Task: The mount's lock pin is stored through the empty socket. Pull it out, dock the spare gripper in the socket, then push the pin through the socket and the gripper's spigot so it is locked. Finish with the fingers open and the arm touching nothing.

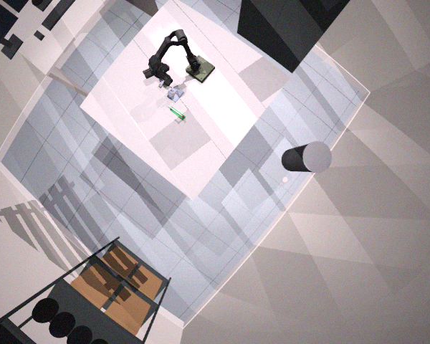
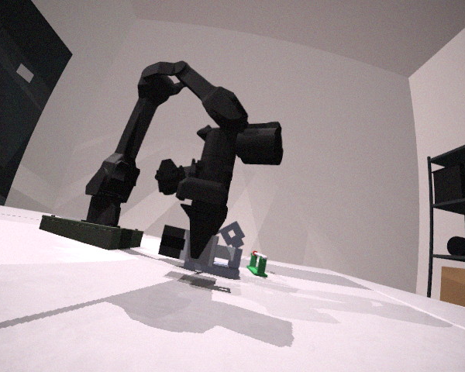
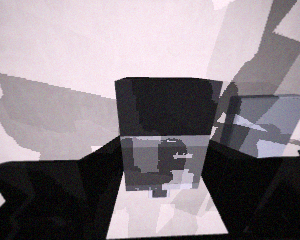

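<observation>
The pincer (image 1: 165, 83) (image 2: 196, 253) (image 3: 158, 135) points down over the desk (image 1: 152, 122) (image 2: 64, 304), pinching the spare gripper (image 1: 161, 84) (image 2: 171, 241) (image 3: 158, 135), a black and grey block, just beside the blue-grey mount (image 1: 175, 93) (image 2: 212, 271). Whether they touch, I cannot tell. The pin (image 1: 183, 117) (image 2: 260, 254), pale with a red end, lies across the green stand (image 1: 175, 112) (image 2: 258, 271) near the mount, outside the socket.

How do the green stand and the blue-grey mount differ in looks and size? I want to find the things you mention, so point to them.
The green stand (image 1: 176, 112) (image 2: 261, 267) is smaller; the blue-grey mount (image 1: 175, 93) (image 2: 235, 260) (image 3: 275, 125) is bigger and bulkier.
The green stand is bright, with red and white at its top; the blue-grey mount is muted, with a tilted, holed square plate up high.
Both rest on the table (image 1: 152, 129) (image 2: 64, 344) (image 3: 40, 30).
</observation>
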`<state>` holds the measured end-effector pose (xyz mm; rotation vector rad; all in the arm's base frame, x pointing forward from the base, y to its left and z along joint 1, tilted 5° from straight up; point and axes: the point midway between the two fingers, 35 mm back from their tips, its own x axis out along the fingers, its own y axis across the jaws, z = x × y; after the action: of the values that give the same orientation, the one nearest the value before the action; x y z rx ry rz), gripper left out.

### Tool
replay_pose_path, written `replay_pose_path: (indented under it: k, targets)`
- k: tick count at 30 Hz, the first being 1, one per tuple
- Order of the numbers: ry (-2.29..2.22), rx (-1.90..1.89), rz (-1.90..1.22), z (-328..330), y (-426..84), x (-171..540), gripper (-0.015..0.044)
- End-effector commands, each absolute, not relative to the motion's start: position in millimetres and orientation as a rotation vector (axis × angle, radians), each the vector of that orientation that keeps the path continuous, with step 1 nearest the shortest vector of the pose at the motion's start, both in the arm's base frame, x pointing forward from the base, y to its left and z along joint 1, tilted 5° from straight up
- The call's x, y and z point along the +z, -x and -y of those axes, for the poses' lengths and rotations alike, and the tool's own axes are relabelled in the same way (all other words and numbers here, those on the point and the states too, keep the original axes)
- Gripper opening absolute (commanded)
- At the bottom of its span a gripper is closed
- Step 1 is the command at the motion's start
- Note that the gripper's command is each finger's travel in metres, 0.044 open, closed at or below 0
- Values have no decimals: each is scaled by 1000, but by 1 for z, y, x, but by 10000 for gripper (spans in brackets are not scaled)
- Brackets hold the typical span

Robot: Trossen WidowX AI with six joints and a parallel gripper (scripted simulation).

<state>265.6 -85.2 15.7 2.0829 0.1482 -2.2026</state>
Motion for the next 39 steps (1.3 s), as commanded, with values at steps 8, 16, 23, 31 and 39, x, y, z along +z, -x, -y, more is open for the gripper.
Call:
replay_pose_path:
  k: [8,16,23,31,39]
  targets:
    - [-2080,-2211,-146,85,-262,-3,0]
    - [-2076,-2215,-150,85,-261,-11,26]
    - [-2076,-2215,-150,85,-261,-11,210]
    - [-2076,-2215,-150,85,-261,-11,420]
    - [-2068,-2225,-154,84,-259,3,440]
